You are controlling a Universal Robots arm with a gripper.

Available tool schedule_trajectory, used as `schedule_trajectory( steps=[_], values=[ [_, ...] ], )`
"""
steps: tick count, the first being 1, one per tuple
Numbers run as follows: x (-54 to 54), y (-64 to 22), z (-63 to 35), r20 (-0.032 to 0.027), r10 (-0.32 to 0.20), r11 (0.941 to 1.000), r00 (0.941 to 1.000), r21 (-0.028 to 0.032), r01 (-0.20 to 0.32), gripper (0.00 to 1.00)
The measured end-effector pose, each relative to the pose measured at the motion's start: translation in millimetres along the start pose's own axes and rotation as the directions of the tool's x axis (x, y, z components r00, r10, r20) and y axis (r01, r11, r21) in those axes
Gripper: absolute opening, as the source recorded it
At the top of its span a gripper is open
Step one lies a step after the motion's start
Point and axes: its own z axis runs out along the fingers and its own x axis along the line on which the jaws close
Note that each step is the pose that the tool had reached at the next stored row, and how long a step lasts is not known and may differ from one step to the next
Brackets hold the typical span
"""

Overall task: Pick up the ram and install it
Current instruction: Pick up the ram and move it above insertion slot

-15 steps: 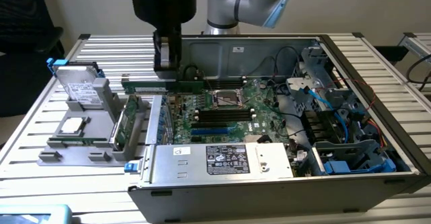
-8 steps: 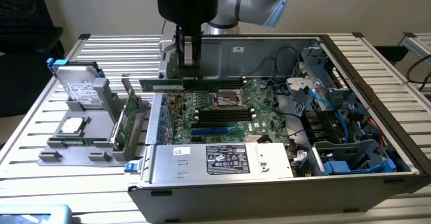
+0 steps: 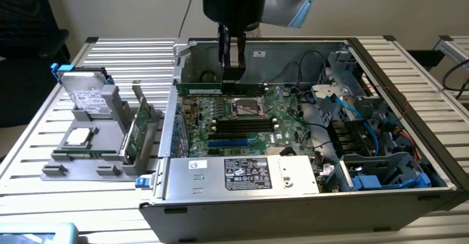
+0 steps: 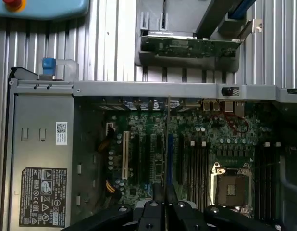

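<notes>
At the exterior view's left, on the slatted metal table (image 3: 410,62), a grey plastic holder (image 3: 81,164) carries three things. They are a silver hard drive w/ white label (image 3: 89,98), a small square silver processor chip (image 3: 79,137) and a tall green expansion card w/ metal bracket (image 3: 139,124), stood on edge.

Next along, the open dark-grey PC case (image 3: 308,211) lies on its side. A silver power-supply box w/ black label (image 3: 245,173) sits at its near edge. Behind that is the green motherboard (image 3: 219,112) w/ long black slots (image 3: 243,125), a blue slot (image 3: 230,142) and a bare square CPU socket (image 3: 247,107).

Above the socket's far side hangs the black two-finger gripper (image 3: 233,78). Its fingers are pinched tight on the ram (image 4: 167,139), a long thin green circuit-board stick. The stick is held clear above the board. In the exterior view it looks to lie level under the fingertips, approx. over the mobo's far edge. The wrist view has it edge-on, a thin line running out from the fingertips and passing just beside the blue slot in the picture.

At the exterior view's right sits a grey drive cage (image 3: 385,170) w/ blue cables (image 3: 339,109) nearby.
</notes>
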Motion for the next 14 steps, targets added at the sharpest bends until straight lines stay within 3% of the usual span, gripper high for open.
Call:
schedule_trajectory(
  steps=[14],
  values=[
    [-40.3,-46.2,17.7,-0.0001,0.0,1.0,1.0,-0.0001,0.0,0.13]
  ],
)
